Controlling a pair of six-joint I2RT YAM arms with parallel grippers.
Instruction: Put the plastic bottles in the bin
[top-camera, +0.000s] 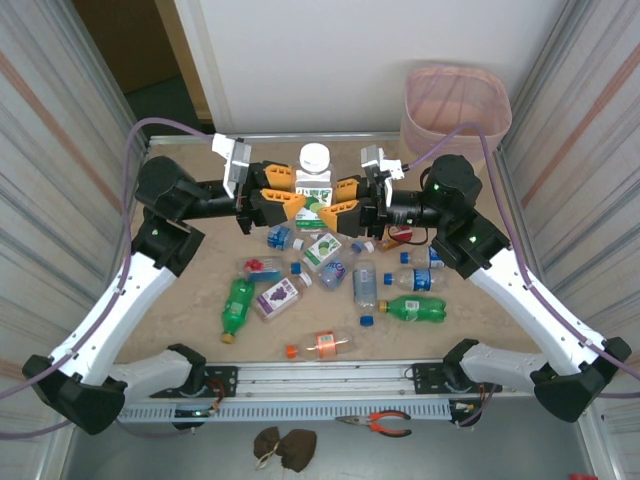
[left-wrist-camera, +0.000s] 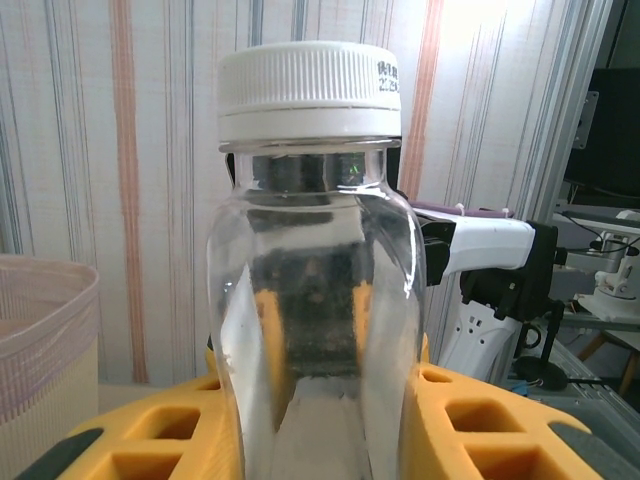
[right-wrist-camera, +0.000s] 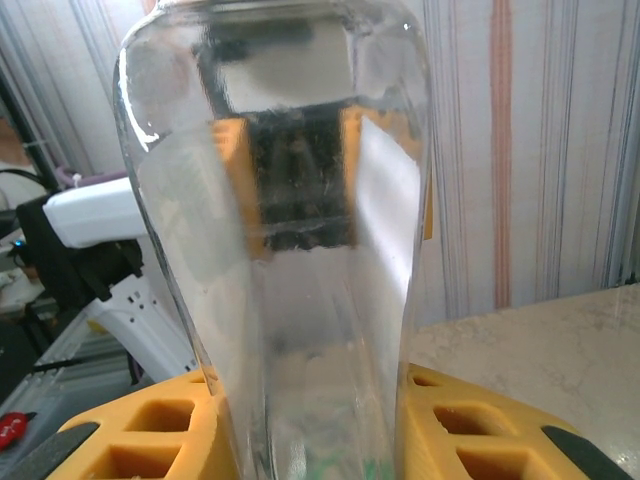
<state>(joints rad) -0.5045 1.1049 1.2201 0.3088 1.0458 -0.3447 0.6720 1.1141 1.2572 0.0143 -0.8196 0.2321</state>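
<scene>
Held upright over the far middle of the table (top-camera: 190, 310): a clear white-capped bottle (top-camera: 314, 188), clamped from both sides at once. Left jaws clenched on its lower body from the left; right jaws clenched on it from the right. Seen in the left wrist view as a glassy body (left-wrist-camera: 315, 330) rising between yellow blocks, ribbed white cap (left-wrist-camera: 308, 90) on top and clear of any grip. Seen in the right wrist view the same way (right-wrist-camera: 300, 250), yellow pressed close at both flanks.

Standing by the far right corner: the pink bin (top-camera: 455, 105), well apart from the held bottle.

Lying scattered across the middle of the table:
- a green bottle (top-camera: 237, 305)
- a purple-labelled bottle (top-camera: 278, 297) just beside it
- a clear bottle (top-camera: 365, 283)
- a blue-labelled green bottle (top-camera: 415, 308)
- an orange-labelled bottle (top-camera: 325, 345) nearest the near edge

Among them, a loose blue cap (top-camera: 366, 321).
</scene>
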